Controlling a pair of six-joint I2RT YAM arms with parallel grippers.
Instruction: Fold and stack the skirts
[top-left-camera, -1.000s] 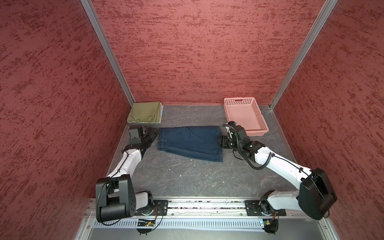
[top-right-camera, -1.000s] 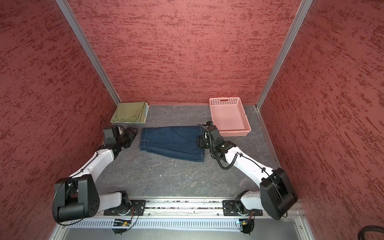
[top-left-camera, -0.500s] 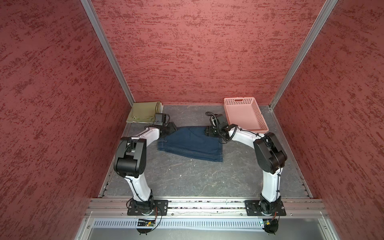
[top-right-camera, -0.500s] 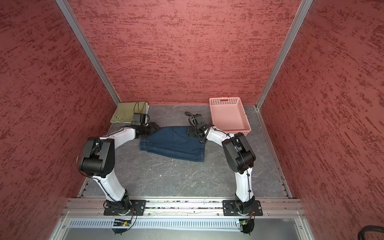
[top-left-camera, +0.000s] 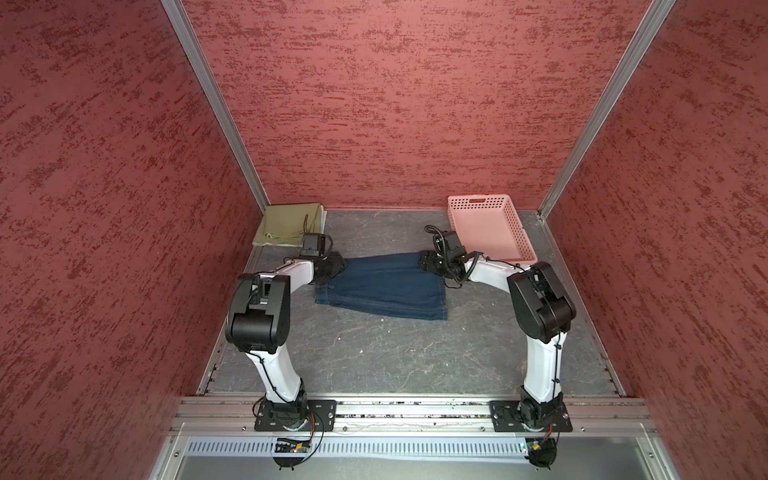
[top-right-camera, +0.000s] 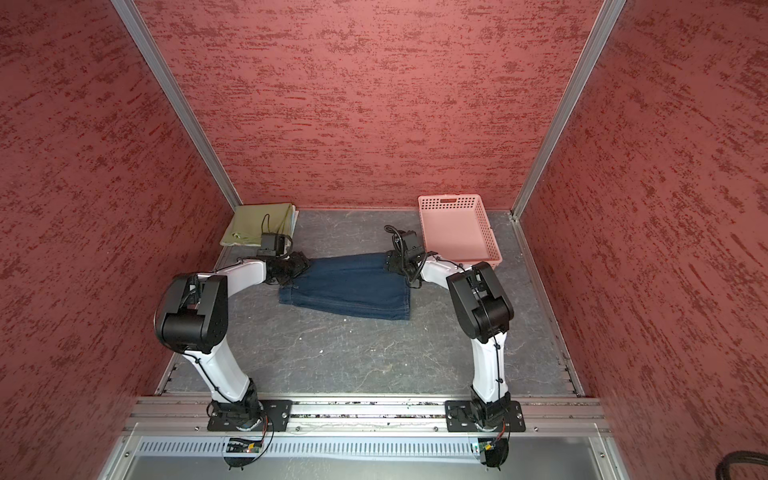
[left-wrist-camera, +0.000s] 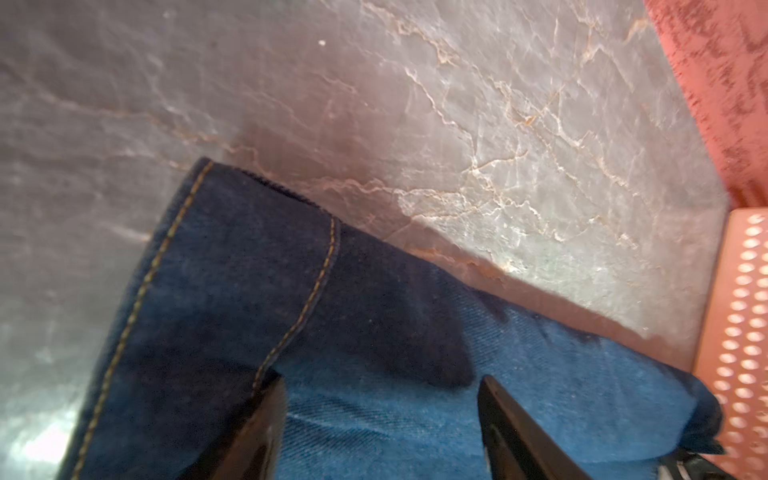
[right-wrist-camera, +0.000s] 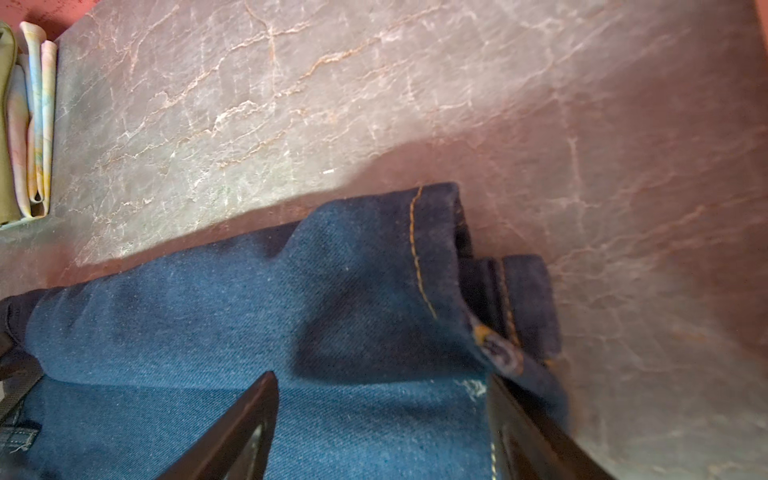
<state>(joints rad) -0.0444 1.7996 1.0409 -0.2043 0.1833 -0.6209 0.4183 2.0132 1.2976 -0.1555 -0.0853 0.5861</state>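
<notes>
Denim skirt (top-left-camera: 382, 286) is laid long axis arm to arm. Jaws are spread, left and right, over its far corners.

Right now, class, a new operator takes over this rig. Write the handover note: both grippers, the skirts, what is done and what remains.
Left gripper: jaws open at the far left corner of the dark blue denim skirt, holding nothing.
Right gripper: jaws open at its far right corner, holding nothing.
Done: the plain olive-green cloth skirt lies folded on the pale floral cloth skirt in the far left corner.
Left: fold the denim skirt, now lying mid-table, and add it to that stack.
The pink perforated plastic basket stands at the far right.
</notes>
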